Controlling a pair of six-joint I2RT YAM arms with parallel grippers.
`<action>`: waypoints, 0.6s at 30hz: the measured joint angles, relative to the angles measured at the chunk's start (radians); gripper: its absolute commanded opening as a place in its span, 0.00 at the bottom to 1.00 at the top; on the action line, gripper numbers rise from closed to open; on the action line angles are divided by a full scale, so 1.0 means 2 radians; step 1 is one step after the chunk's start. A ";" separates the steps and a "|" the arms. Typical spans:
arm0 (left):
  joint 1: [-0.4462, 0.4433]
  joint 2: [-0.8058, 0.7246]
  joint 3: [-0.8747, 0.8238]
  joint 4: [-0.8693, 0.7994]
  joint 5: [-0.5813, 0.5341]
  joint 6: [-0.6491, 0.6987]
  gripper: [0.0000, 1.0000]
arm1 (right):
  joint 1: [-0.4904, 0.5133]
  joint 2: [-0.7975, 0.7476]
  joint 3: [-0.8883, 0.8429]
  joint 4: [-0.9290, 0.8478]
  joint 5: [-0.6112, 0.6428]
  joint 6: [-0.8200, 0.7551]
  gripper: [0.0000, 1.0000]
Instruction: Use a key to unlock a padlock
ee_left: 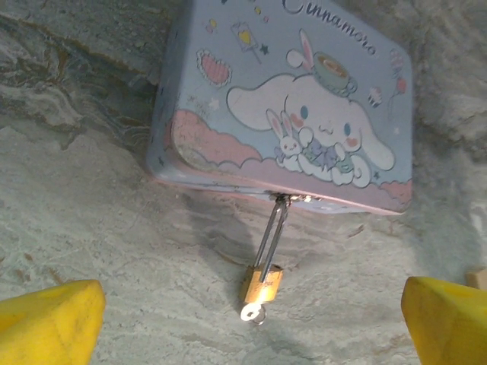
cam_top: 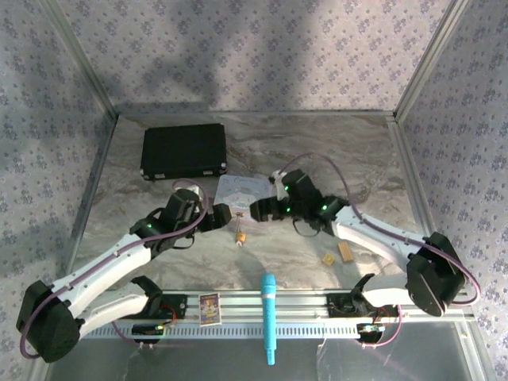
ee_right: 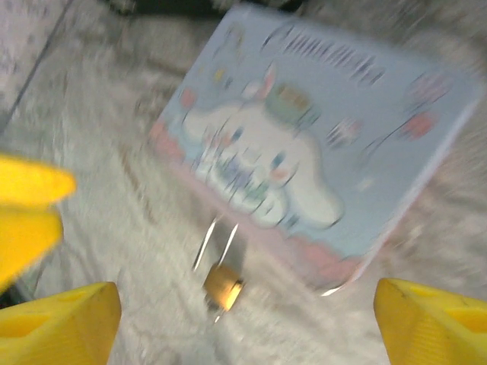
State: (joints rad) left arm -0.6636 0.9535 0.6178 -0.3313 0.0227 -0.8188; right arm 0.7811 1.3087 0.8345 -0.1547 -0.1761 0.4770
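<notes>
Key [ee_left: 252,312] is in padlock [ee_left: 263,284], shackle [ee_left: 271,236] looks open; turning is done. L gripper [ee_left: 249,328] & R gripper [ee_right: 247,323] both spread, empty.

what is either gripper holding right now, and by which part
Nothing is held. The left gripper and right gripper are both open; the padlock, key at its base, lies untouched.
</notes>
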 measured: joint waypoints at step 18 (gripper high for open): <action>0.050 -0.011 -0.017 0.005 0.035 -0.016 0.99 | 0.111 0.178 -0.012 0.100 0.088 0.086 0.59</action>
State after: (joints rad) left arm -0.5629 0.9314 0.5831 -0.3222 0.0929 -0.8505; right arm 1.0039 1.6638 0.8112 0.0460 -0.0002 0.6495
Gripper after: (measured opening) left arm 0.993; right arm 0.595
